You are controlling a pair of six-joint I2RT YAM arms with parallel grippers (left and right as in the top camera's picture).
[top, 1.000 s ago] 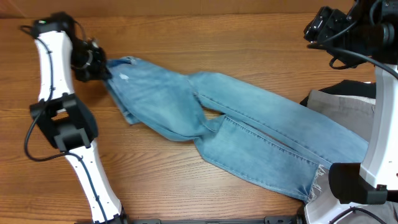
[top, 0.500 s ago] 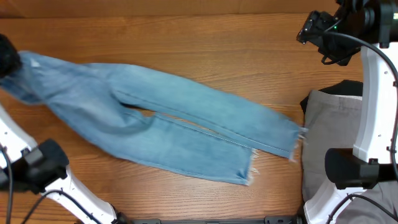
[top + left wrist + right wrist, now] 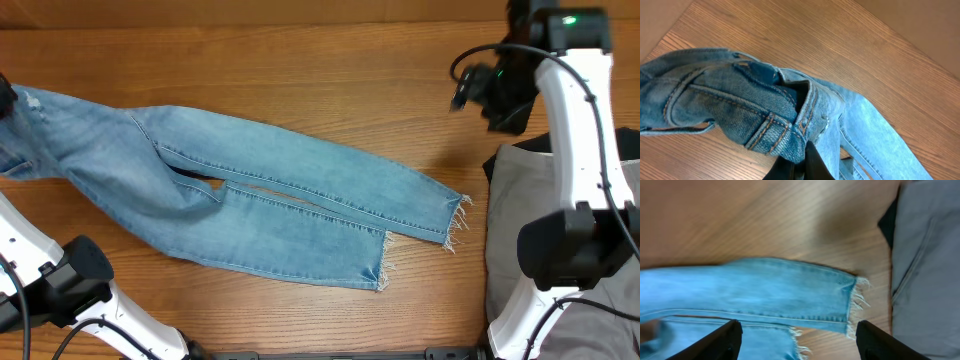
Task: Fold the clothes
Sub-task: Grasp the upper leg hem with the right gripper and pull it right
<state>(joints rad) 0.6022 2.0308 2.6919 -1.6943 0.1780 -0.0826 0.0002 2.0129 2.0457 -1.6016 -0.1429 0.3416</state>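
Overhead, the wooden table point(image 3: 300, 70) carries the jeans point(image 3: 280, 195), stretched from the raised waist at the 9 o'clock edge toward 4 o'clock. The legs lie side by side and the frayed hems point(image 3: 455, 225) point at the grey trousers point(image 3: 515, 230), which sit at 3 to 4 o'clock, near the hems but apart from them. A black garment point(image 3: 887, 222) peeks out at the top edge of the grey trousers.

The left gripper point(image 3: 801, 159) is at 9 o'clock, clamped on the bunched waistband point(image 3: 775, 130) and holding it high off the wood. The right gripper point(image 3: 800, 340) hangs at 2 o'clock with its jaws wide apart and nothing between them, looking down on the upper leg's hem.

The denim looks soft and limp yet fairly heavy. It will likely sag between grips and drag on the wood rather than slide freely. The thick stitched waistband gives a firm pinch. At the far end, the hem corner just inside the fringe seems the best hold, since the loose threads alone would probably slip.
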